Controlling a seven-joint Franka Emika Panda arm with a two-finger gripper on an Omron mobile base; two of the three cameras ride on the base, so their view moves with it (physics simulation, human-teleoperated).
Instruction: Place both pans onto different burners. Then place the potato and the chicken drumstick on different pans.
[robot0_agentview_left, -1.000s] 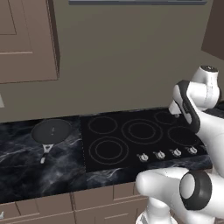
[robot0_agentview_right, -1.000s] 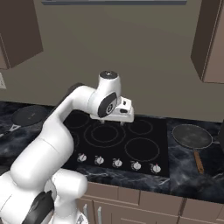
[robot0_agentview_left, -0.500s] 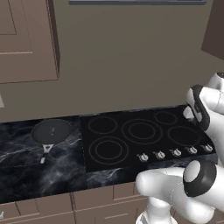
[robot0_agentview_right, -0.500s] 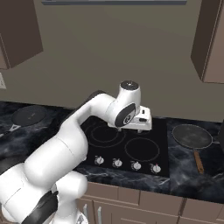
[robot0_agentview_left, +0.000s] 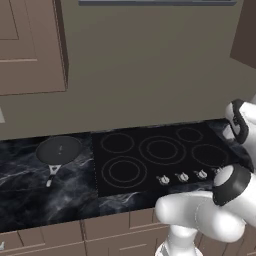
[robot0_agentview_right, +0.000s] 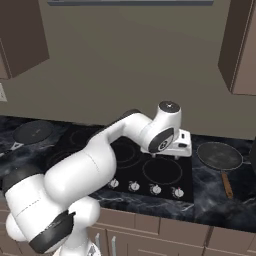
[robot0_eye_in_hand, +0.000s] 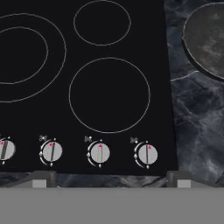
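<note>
The black pan (robot0_agentview_left: 60, 149) with a short handle lies on the dark marble counter left of the cooktop (robot0_agentview_left: 150, 160); it is also the black pan (robot0_agentview_right: 32, 132) at far left. The dark grey pan (robot0_agentview_right: 220, 155) with a long wooden handle sits on the counter right of the cooktop, and its rim is the dark grey pan (robot0_eye_in_hand: 208, 39) at top right. My gripper (robot0_agentview_right: 165, 156) hangs open over the cooktop's right part, left of that pan. Its fingertips (robot0_eye_in_hand: 39, 179) stand wide apart with nothing between them, above a burner (robot0_eye_in_hand: 109, 94). The potato and chicken drumstick are out of view.
A row of silver knobs (robot0_eye_in_hand: 99, 153) runs along the cooktop's front edge. Marble counter (robot0_eye_in_hand: 197, 113) lies between the cooktop and the grey pan. Wall cabinets (robot0_agentview_left: 30, 45) hang above at both sides, and cabinet fronts (robot0_agentview_right: 150, 230) run below the counter.
My arm has swung to the right across the cooktop, carrying the open gripper from the middle burners toward the wooden-handled pan. Both pans stayed where they were.
</note>
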